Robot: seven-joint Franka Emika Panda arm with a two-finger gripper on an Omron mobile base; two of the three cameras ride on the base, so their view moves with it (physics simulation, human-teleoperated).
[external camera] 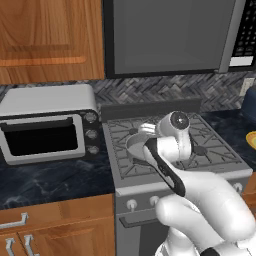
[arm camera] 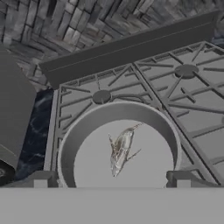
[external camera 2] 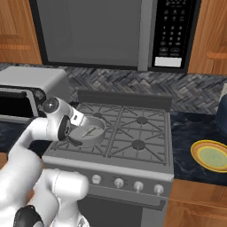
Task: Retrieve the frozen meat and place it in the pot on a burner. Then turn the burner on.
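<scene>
The grey metal pot [arm camera: 85, 127] stands on the stove's front-left burner, whose grate is largely hidden beneath it. The frozen meat [arm camera: 121, 148], a thin pale piece, lies flat on the pot's floor near the middle. My gripper [arm camera: 110, 179] hovers just over the pot's near rim; its fingertips [arm camera: 41, 180] stand wide apart, open, with nothing between them. From the base cameras the pot [external camera 2: 96, 133] [external camera: 132, 145] sits beside my white wrist, which covers part of it. The back-left burner [arm camera: 101, 96] lies bare behind the pot.
Control knobs [external camera 2: 119, 182] run along the stove front. A toaster oven [external camera: 45, 131] sits on the dark counter to the left. A yellow plate [external camera 2: 212, 155] rests on the counter to the right. A microwave [external camera 2: 170, 35] hangs above the stove.
</scene>
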